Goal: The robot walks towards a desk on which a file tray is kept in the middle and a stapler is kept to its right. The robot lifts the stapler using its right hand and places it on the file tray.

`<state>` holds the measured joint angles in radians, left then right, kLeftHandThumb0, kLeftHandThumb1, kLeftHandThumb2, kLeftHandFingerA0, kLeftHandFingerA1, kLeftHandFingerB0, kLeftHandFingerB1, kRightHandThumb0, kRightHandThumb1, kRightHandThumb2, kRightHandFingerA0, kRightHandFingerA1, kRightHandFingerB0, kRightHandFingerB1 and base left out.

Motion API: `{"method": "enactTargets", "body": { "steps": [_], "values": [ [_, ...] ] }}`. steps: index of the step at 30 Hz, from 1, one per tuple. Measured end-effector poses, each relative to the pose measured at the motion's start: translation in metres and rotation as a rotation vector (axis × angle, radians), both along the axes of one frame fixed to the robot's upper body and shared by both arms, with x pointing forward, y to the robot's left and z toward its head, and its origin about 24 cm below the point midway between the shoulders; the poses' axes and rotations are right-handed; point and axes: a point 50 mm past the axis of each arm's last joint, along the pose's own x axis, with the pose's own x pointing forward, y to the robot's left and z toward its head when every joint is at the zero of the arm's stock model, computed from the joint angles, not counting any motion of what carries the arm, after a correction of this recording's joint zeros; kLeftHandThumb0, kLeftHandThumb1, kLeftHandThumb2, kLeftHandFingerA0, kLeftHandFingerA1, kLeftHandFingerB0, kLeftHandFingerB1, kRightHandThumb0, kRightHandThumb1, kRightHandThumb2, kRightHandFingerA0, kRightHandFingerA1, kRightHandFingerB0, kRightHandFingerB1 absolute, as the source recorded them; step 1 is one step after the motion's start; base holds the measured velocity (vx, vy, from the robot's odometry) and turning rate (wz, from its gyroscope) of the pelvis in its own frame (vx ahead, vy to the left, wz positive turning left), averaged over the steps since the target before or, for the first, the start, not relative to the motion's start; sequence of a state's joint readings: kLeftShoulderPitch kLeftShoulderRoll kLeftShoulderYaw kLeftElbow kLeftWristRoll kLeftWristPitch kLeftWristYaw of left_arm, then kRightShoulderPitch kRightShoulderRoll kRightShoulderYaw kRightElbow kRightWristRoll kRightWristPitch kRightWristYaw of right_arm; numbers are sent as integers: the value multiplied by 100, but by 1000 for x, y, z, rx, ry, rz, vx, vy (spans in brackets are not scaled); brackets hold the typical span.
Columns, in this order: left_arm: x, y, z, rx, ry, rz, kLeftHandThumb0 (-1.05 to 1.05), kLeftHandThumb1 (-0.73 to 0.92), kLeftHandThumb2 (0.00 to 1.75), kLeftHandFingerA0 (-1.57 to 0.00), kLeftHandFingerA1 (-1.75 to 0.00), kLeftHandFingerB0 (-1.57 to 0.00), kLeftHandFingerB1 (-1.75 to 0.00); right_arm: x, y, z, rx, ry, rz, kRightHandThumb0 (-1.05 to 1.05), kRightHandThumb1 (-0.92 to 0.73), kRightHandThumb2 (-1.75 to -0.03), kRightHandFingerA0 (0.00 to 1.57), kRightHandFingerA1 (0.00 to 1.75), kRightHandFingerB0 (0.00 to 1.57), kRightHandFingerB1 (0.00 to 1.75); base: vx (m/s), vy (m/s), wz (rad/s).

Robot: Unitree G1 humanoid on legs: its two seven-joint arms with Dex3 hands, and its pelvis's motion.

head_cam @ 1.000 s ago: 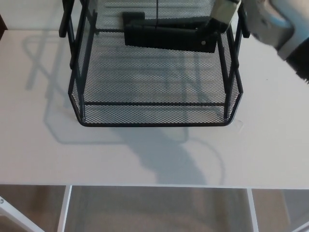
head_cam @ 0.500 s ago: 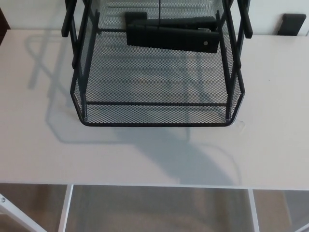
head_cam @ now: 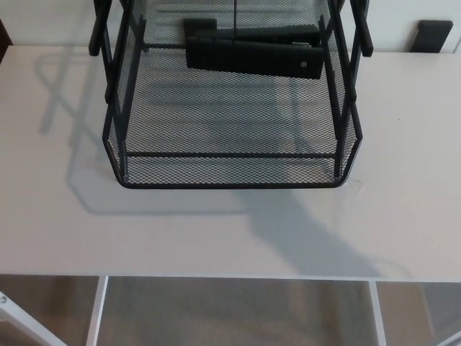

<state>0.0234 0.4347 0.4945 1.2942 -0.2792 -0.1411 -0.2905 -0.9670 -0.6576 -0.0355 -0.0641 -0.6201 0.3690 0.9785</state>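
white desk, mesh file tray, stapler lying inside, hands out of view, fingers unseen

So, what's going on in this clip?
No part of the robot shows, so nothing is being handled right now. The black stapler lies crosswise at the back of the mesh file tray, which stands in the middle of the white desk. The placing looks done.

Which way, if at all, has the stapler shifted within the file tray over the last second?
No. The stapler lies across the back of the file tray, its right end as near the tray's right wall as before.
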Motion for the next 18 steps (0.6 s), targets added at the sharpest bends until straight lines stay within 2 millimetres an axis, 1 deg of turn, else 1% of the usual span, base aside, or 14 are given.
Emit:
{"method": "enactTargets", "body": {
  "steps": [3,4,5,7,8,9,11,12,13,14,15,16,17,18],
  "values": [
    [0,0,0,0,-1,0,-105,90,82,-25,-142,0,-113,-5,-16,-10,42,15,-33,-68,-49,-85,15,60,23,49,0,0,0],
    [0,0,0,0,-1,0,-105,91,85,-28,-147,0,-121,-7,-23,-14,61,21,-45,-71,-61,-59,12,65,26,42,0,0,0],
    [0,0,0,0,-1,0,-105,90,85,-29,-148,0,-123,-8,-27,-17,73,25,-53,-72,-62,-59,11,71,23,43,0,0,0],
    [0,0,0,0,-1,0,-105,90,85,-29,-148,0,-123,-12,-43,-30,116,47,-86,-72,-62,-59,11,71,23,43,0,0,0],
    [0,0,0,0,-1,0,-105,90,87,-22,-150,0,-117,-14,-49,-36,133,56,-101,-73,-47,-88,28,77,18,54,0,0,0],
    [0,0,0,0,-1,0,-105,92,83,-25,-144,0,-113,-16,-56,-42,149,64,-116,-71,-64,-59,19,86,22,52,0,0,0],
    [0,0,0,0,-1,0,-105,92,83,-25,-144,0,-113,-20,-70,-57,189,81,-152,-71,-64,-59,19,86,22,52,0,0,0],
    [0,0,0,0,-1,0,-105,90,88,-22,-150,0,-119,-21,-75,-62,205,86,-165,-70,-71,-61,13,76,19,46,0,0,0],
    [0,0,0,0,-1,0,-105,90,87,-25,-149,0,-120,-24,-82,-70,230,92,-184,-70,-74,-61,12,71,16,45,0,0,0],
    [0,0,0,0,-1,0,-105,90,87,-25,-149,0,-120,-27,-90,-79,256,99,-206,-70,-74,-61,12,71,16,45,0,0,0],
    [0,0,0,0,-1,0,-105,90,87,-25,-149,0,-120,-28,-93,-83,268,102,-217,-70,-74,-61,12,71,16,45,0,0,0],
    [0,0,0,-1,-1,0,-105,86,110,-29,-127,0,-103,-31,-100,-92,292,109,-242,-63,-58,-92,21,65,11,50,0,0,0],
    [0,0,0,0,-2,0,-105,90,106,-29,-133,0,-109,-35,-107,-100,316,115,-266,-64,-56,-92,29,77,13,54,0,0,0],
    [0,0,0,-1,-2,0,-105,90,106,-29,-133,0,-109,-38,-114,-108,337,124,-289,-64,-56,-92,29,77,13,54,0,0,0]
  ]
}}
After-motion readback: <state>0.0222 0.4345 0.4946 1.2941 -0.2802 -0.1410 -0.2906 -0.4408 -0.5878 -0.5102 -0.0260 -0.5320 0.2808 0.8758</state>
